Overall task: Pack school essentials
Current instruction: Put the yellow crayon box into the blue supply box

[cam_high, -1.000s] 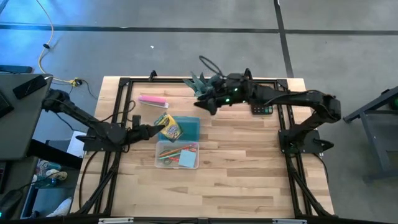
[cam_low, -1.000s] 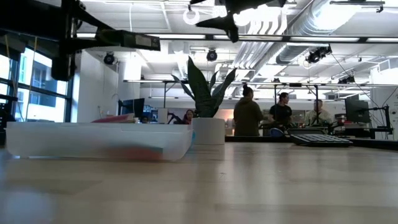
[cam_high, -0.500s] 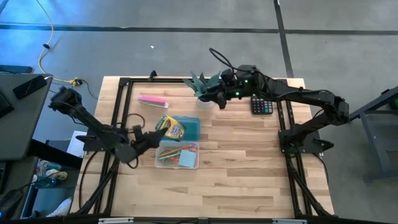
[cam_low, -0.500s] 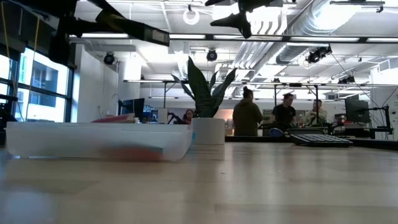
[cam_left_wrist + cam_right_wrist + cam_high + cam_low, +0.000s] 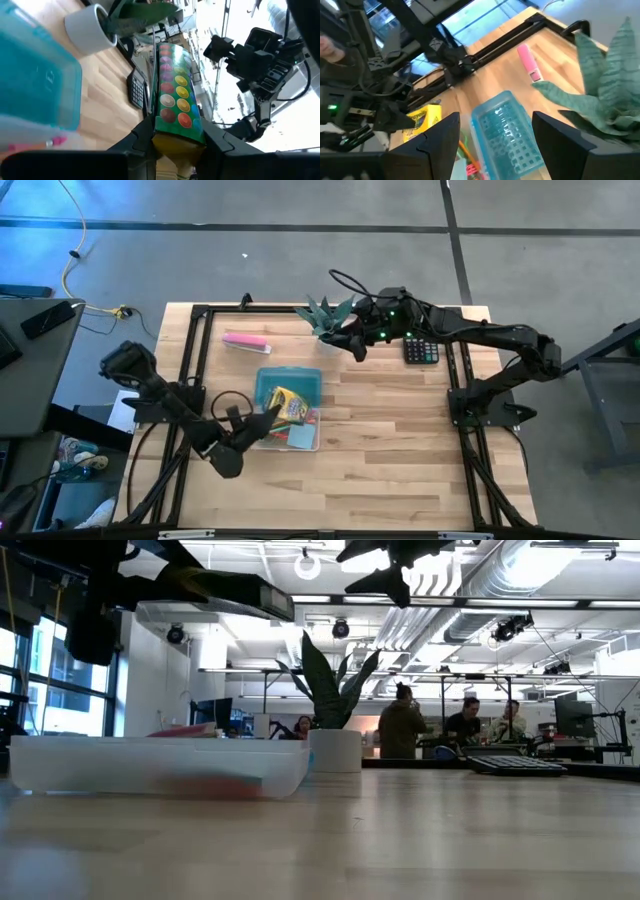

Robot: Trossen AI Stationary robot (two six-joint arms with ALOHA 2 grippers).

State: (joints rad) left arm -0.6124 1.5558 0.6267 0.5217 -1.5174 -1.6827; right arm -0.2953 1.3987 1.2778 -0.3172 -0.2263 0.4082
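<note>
Left gripper [image 5: 268,412] jaws clamped on crayon box [image 5: 288,406], held above the clear bin [image 5: 308,442]; box's long axis slants across it, drop lies straight below. Right gripper [image 5: 356,346] idles part open beside the plant [image 5: 322,314].

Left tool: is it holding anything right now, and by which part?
Yes. The left tool grips the crayon box by one end, fingers on its two sides, above the clear bin. The right tool holds nothing.

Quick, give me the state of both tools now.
Left tool: closed on the crayon box, over the clear bin.
Right tool: open, empty, beside the plant.
</note>
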